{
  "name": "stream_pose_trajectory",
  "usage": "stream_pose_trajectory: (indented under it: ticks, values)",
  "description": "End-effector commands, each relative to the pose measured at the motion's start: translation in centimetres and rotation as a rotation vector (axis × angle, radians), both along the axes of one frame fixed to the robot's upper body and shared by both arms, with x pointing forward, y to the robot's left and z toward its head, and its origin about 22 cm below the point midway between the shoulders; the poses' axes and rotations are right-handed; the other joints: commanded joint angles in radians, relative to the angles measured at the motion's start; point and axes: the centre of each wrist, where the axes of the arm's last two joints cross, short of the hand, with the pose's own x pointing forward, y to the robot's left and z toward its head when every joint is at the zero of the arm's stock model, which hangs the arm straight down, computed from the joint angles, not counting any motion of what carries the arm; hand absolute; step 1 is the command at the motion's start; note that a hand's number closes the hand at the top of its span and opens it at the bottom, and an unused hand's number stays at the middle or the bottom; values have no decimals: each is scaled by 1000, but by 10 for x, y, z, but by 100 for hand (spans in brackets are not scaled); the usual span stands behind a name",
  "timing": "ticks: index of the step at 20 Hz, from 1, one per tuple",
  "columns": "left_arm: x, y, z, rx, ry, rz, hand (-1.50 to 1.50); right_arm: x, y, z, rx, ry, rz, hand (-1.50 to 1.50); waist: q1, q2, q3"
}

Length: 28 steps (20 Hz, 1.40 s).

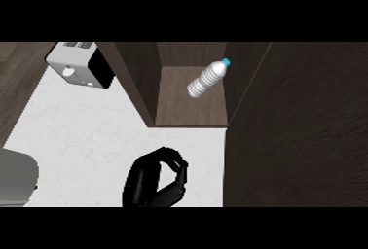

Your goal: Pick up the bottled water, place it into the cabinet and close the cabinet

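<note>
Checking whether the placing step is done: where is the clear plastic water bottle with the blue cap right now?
In the head view, the clear plastic water bottle sits tilted inside the open dark wooden cabinet, near its right wall, above the black hand.

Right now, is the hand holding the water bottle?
No, the water bottle sits inside the cabinet, while the hand is down over the counter, apart from it.

The hand (155,181) is cut off at the wrist below.

The bottled water (207,80) lies tilted inside the cabinet (193,109), the toaster (81,65) left of it.
</note>
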Motion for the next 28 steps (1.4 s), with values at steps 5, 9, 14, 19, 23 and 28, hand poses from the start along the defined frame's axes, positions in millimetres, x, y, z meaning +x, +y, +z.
stream_pose_trajectory:
  ticks: [5, 9, 14, 19, 23, 28]
  values:
    - [-32, 68, 8, 55, -6, 8, 150, -5, 24, 28, -185, -13, 150, 150, 1, 1, 0]
    - [-43, 86, 15, 69, -6, 37, 150, -7, 40, 37, -211, 3, 306, 150, -1, -3, -1]
    - [-50, 135, 27, 74, -36, 46, 150, -13, 53, 48, -181, -72, 342, 150, -3, -6, -5]
    - [-48, 154, 45, 40, -46, 67, -150, -11, 61, 49, -199, -122, 407, 150, -8, -11, -6]
    - [-51, 172, 54, 59, -66, 116, -150, -10, 71, 49, -184, -88, 487, 150, -3, -11, -9]
    - [-60, 188, 62, 63, -47, 113, -150, -2, 76, 52, -218, -109, 549, 150, 10, -17, -12]
